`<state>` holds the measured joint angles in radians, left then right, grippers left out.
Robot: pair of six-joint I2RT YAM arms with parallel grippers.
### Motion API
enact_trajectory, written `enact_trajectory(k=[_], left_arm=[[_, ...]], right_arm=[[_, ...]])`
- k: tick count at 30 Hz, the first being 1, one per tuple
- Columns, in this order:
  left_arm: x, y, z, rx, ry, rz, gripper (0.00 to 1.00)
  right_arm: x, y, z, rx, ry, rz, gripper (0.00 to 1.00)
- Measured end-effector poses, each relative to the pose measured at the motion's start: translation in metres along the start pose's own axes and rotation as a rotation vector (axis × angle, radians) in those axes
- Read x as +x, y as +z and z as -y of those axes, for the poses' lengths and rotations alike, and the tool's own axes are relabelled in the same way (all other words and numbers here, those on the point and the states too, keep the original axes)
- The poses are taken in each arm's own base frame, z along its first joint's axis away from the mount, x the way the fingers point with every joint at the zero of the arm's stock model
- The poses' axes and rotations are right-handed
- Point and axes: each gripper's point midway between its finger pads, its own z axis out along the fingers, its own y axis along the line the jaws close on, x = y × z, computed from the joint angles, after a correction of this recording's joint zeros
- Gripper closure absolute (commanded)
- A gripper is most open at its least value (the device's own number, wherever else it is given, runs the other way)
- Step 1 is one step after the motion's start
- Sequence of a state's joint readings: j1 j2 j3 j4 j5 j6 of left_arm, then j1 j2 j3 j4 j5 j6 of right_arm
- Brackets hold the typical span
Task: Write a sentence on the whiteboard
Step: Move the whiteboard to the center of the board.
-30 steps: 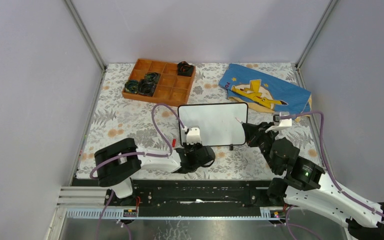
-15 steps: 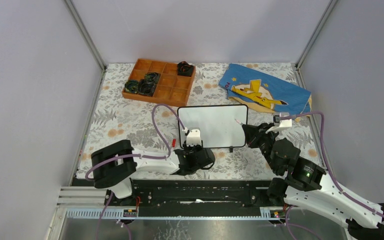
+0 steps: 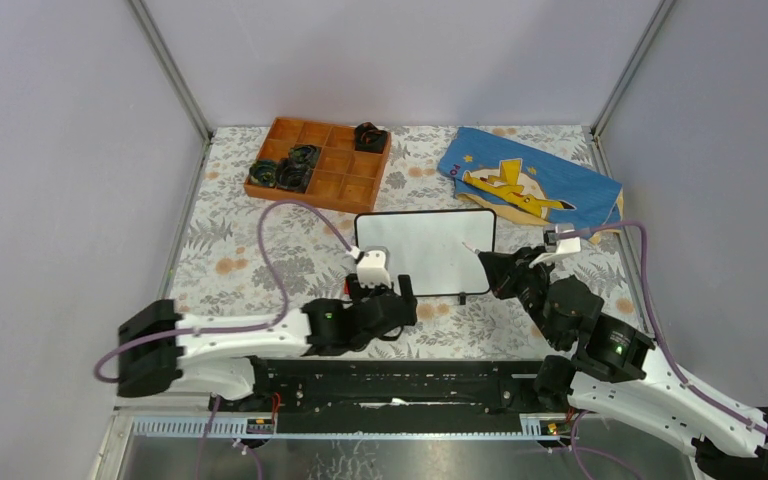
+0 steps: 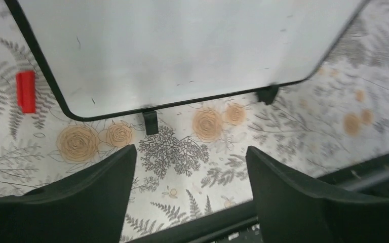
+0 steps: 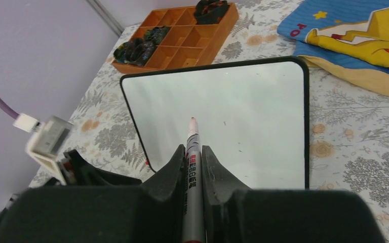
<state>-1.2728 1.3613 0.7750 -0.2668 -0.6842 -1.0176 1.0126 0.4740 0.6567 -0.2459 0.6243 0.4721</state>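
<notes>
Right gripper (image 5: 193, 152) is closed on a marker (image 5: 191, 135), the barrel clamped between both fingers and the pale tip pointing forward over the whiteboard (image 5: 233, 116). The right wrist view alone shows this grip clearly; whether the tip touches the board cannot be told from it. In the top view the right gripper (image 3: 490, 268) sits at the board's right edge, the marker only a thin sliver there. Left gripper (image 4: 190, 167) stands with its jaws spread wide and nothing between them, over the patterned tablecloth (image 4: 182, 152) just in front of the whiteboard (image 4: 182, 45). The left wrist view alone shows the board's two black feet (image 4: 151, 121) resting on the cloth and a small red cap (image 4: 26, 91) lying beside the board's lower left corner. The top view places the left gripper (image 3: 385, 292) near the lower left edge of the whiteboard (image 3: 425, 250), which lies mid-table, its face glossy white with faint specks. Beyond it, an orange tray (image 3: 320, 160) holds dark items in several compartments at the far left, and a blue cloth (image 3: 530, 180) with a yellow figure lies at the far right, both apart from the board.
</notes>
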Motion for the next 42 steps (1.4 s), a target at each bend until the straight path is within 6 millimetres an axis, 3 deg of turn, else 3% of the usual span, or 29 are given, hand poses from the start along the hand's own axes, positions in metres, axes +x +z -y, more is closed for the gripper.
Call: enact_trajectory(k=[4, 8, 12, 16, 20, 22, 26, 30, 33, 38, 42], left_arm=[[-0.038, -0.04, 0.005, 0.127, -0.002, 0.064, 0.06], [-0.089, -0.067, -0.011, 0.209, -0.016, 0.156, 0.01], [-0.142, -0.069, -0.051, 0.172, -0.071, 0.245, 0.01], [-0.17, -0.065, -0.086, 0.05, -0.104, 0.266, 0.05], [-0.194, -0.057, -0.096, -0.116, -0.123, 0.222, 0.09], [-0.197, -0.048, -0.096, -0.178, -0.11, 0.188, 0.11], [-0.178, -0.033, -0.106, -0.232, -0.058, 0.122, 0.13], [-0.163, -0.036, -0.128, -0.233, -0.031, 0.139, 0.09], [-0.17, -0.039, -0.138, -0.2, -0.062, 0.192, 0.02], [-0.195, -0.024, -0.149, -0.056, -0.224, 0.257, 0.01], [-0.186, -0.022, -0.144, 0.151, -0.289, 0.334, 0.01]], right_arm=[[-0.007, -0.005, -0.015, -0.076, 0.012, -0.007, 1.0], [-0.011, -0.008, -0.024, -0.123, 0.012, -0.009, 1.0], [-0.009, -0.008, -0.029, -0.15, 0.007, -0.019, 1.0], [-0.01, -0.009, -0.033, -0.172, 0.01, -0.019, 1.0], [-0.008, -0.007, -0.037, -0.183, 0.007, -0.027, 1.0], [-0.006, -0.005, -0.037, -0.18, 0.001, -0.034, 1.0], [-0.003, -0.002, -0.038, -0.176, -0.006, -0.041, 1.0], [-0.005, -0.001, -0.04, -0.18, -0.006, -0.033, 1.0], [-0.006, -0.001, -0.04, -0.182, -0.011, -0.03, 1.0], [-0.003, 0.002, -0.041, -0.18, -0.031, -0.038, 1.0], [0.0, 0.003, -0.042, -0.19, -0.05, -0.049, 1.0]])
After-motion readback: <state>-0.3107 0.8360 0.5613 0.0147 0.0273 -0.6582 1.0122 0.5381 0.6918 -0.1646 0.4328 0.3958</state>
